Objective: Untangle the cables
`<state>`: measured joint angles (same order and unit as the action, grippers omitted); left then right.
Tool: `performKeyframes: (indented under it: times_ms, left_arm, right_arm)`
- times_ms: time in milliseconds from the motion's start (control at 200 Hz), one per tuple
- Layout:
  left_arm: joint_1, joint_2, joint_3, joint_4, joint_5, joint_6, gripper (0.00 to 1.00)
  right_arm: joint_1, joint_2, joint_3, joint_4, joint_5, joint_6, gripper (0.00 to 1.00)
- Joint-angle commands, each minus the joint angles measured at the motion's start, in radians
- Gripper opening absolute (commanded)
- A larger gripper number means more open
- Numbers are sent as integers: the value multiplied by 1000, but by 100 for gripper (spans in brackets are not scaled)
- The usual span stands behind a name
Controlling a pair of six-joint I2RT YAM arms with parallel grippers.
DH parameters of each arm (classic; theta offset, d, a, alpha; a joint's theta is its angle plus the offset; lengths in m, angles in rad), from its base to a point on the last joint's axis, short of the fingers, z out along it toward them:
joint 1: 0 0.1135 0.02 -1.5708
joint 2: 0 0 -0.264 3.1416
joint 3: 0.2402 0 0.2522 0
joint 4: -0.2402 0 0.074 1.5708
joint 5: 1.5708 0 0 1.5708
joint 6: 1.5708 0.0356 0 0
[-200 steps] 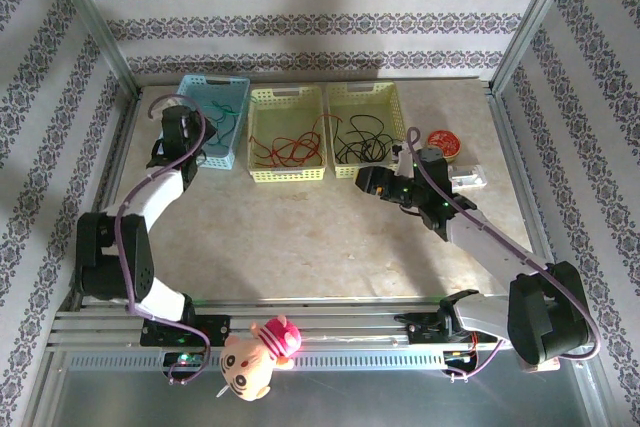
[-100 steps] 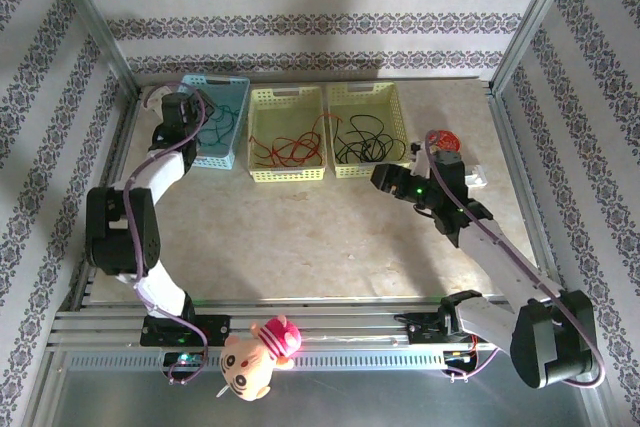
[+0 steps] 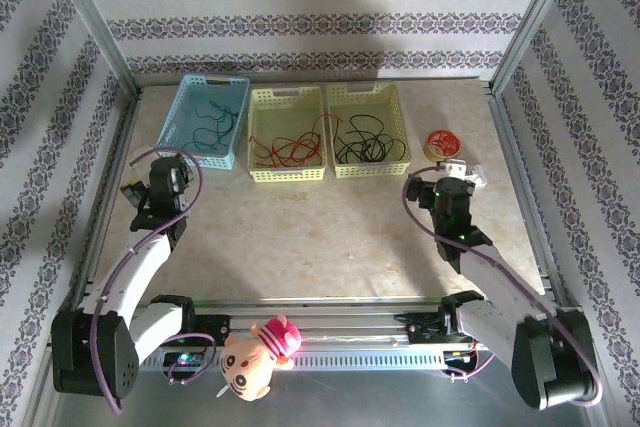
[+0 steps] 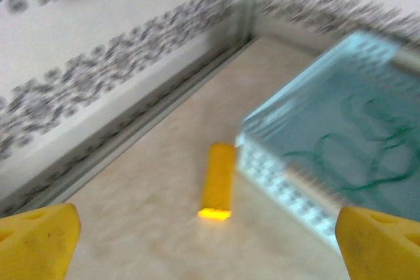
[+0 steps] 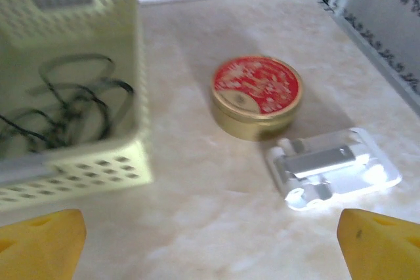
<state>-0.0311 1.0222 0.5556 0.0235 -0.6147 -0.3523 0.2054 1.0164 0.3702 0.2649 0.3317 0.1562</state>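
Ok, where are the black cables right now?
In the top view, the black cables lie inside the rightmost yellow basket, between the middle basket and the round red tin.

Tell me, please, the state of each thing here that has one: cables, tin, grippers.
Green cables: loosely looped, inside the blue basket.
Red cables: loosely looped, inside the middle basket.
Black cables: loosely looped, inside the right basket.
Round tin: upright, lid on.
Left gripper: jaws open, holding nothing.
Right gripper: jaws open, holding nothing.
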Motion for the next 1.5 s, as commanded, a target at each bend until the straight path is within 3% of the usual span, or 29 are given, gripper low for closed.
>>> performKeyframes:
  times_ms: [0,40,80,140,225,265,345,390,425,505,555,600,660,715,780,840,874,939,994,1059,1124,1179,1304,1384,1499]
  left_arm:
    - [-9,53,-105,65,-92,81,99]
    - [-9,85,-135,118,-76,80,99]
    - [-9,125,-147,150,-67,55,99]
    - [-10,167,-125,152,-39,53,99]
    - [-10,208,-149,316,10,109,99]
    - [-9,223,-165,401,30,137,99]
    - [-9,259,-172,499,57,169,99]
    - [-9,282,-171,541,76,178,99]
    - [-9,301,-171,579,99,191,99]
    - [-9,354,-171,684,149,225,99]
    - [-7,395,-181,757,183,220,99]
    - [3,490,-206,964,211,267,99]
    - [-3,439,-146,723,251,231,99]
    - [-3,496,-192,930,280,289,99]
    - [-3,467,-192,859,399,302,99]
    - [-3,543,-225,1006,475,342,99]
    - [-8,612,-236,1145,451,363,99]
    - [-7,533,-187,892,450,324,99]
    - [-7,597,-201,1045,438,350,99]
    - [-7,551,-176,901,444,327,99]
    - [-7,587,-195,1015,438,345,99]
    - [-7,566,-185,944,440,332,99]
    - [-7,570,-185,958,440,333,99]
    - [-7,579,-189,984,440,338,99]
    - [-7,578,-188,981,440,338,99]
  right_arm:
    - [4,156,-20,271,116,-135,98]
    - [6,231,-47,407,113,-150,98]
    - [30,274,-33,427,143,-186,98]
    - [32,349,-4,551,88,-250,98]
    - [20,467,-8,725,49,-291,98]
    - [5,456,-7,699,62,-259,98]
    - [-85,420,-73,709,-117,-197,98]
    - [-130,485,-85,785,-212,-175,98]
    - [-136,553,-64,871,-212,-163,98]
    - [-176,482,20,601,-271,-133,98]
    - [-189,517,-3,702,-288,-119,98]
    - [-189,516,-2,709,-272,-116,98]
    - [-187,498,9,650,-262,-119,98]
    - [-178,509,0,690,-235,-119,98]
    - [-166,506,-1,685,-215,-129,98]
    - [-169,505,1,680,-221,-125,98]
    - [-169,505,0,682,-221,-128,98]
    - [-167,506,1,680,-220,-127,98]
    - [-175,507,2,680,-238,-124,98]
    - [-182,507,4,677,-253,-121,98]
    - [-182,507,4,677,-255,-119,98]
    - [-185,507,4,675,-260,-119,98]
    - [-201,509,7,671,-289,-112,98]
    - [-241,510,7,675,-392,-94,98]
    - [-232,510,4,677,-380,-101,98]
